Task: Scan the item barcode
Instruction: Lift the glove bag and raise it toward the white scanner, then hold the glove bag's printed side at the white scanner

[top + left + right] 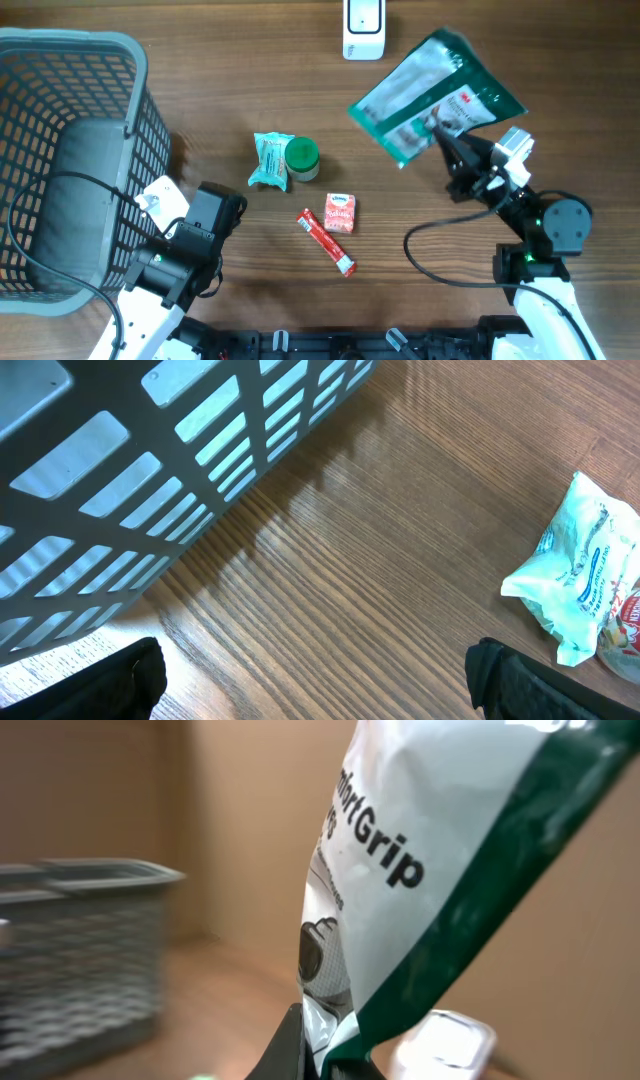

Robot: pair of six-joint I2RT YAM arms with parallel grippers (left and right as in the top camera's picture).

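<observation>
A green and white bag (435, 95) printed "Comfort Grip" hangs tilted above the table at the back right, with my right gripper (441, 142) shut on its lower edge. In the right wrist view the bag (420, 870) fills the frame above the right gripper (335, 1055), and a white scanner (445, 1045) shows blurred just behind it. That scanner (363, 30) stands at the back centre of the table, left of the bag. No barcode is visible on the bag. My left gripper (228, 212) is open near the basket; it (315, 675) holds nothing over bare wood.
A grey slatted basket (150, 110) takes up the left side and shows close in the left wrist view as well (150, 470). Mid-table lie a teal packet (270, 160), a green-lidded jar (302, 158), a small pink box (340, 213) and a red sachet (327, 242).
</observation>
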